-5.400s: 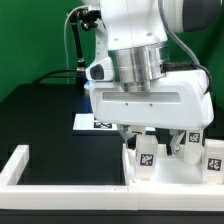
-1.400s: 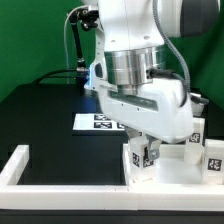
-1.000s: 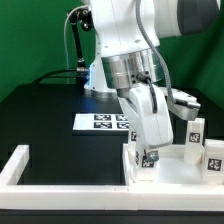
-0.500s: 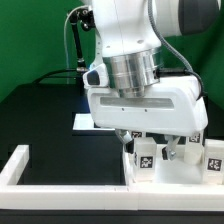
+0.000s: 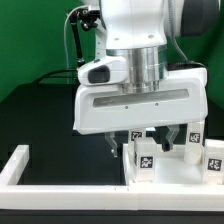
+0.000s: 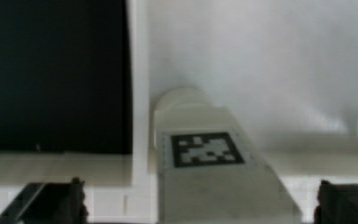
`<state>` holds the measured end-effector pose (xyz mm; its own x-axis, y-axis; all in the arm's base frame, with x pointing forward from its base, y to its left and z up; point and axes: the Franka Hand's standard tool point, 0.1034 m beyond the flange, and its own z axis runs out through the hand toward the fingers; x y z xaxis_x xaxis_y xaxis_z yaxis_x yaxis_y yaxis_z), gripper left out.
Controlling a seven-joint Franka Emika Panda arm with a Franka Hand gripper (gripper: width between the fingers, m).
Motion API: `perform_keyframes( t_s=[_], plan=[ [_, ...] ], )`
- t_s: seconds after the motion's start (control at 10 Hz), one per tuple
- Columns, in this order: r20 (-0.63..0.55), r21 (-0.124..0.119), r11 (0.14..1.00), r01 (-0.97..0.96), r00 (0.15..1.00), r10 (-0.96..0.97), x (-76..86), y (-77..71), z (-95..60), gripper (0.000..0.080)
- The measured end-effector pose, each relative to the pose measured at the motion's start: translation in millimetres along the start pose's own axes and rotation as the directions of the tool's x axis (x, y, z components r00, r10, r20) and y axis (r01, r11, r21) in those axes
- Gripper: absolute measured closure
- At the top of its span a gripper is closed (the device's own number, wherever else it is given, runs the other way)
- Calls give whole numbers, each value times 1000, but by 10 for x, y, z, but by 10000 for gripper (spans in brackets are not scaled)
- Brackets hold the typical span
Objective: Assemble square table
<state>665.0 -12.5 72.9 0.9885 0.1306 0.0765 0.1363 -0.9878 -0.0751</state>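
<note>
The square table's white slab [image 5: 165, 176] lies at the exterior view's lower right. A white leg block [image 5: 147, 160] with a black-white tag stands upright at its near corner. It also shows in the wrist view [image 6: 202, 130]. My gripper [image 5: 142, 148] hangs straight over that leg. In the wrist view the gripper [image 6: 202, 204] is open, with one dark fingertip [image 6: 60, 200] on each side of the leg and a gap on both sides. Two more tagged leg blocks [image 5: 194, 141] stand on the slab at the exterior view's right.
A white border frame [image 5: 22, 164] runs along the front and the exterior view's left of the black table. The arm's base and cables [image 5: 78, 40] stand at the back. In the wrist view the black table [image 6: 51, 70] lies beside the slab's edge.
The hand has turned about its vertical axis over the leg, and its broad side now faces the camera. It stands slightly more to the exterior view's left. The leg stays upright in place.
</note>
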Motion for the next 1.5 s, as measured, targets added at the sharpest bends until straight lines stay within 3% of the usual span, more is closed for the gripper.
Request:
perform_keyframes(
  t_s=[0.1,0.4,0.7,0.9,1.1,1.3,1.5],
  plan=[
    [-1,6,999,-44,999,44,-1,-9,6,150],
    [0,7,988,-152,988,152,-2,-11,9,516],
    [0,5,917,-399,917,399,6,-16,6,511],
    [4,-6,740,-672,740,672,15,-26,-11,511],
    [49,18,405,-914,406,913,-5,-53,3,511],
    [62,26,331,-943,332,941,-7,-49,12,511],
    [67,21,186,-982,187,980,0,-50,11,510]
  ],
)
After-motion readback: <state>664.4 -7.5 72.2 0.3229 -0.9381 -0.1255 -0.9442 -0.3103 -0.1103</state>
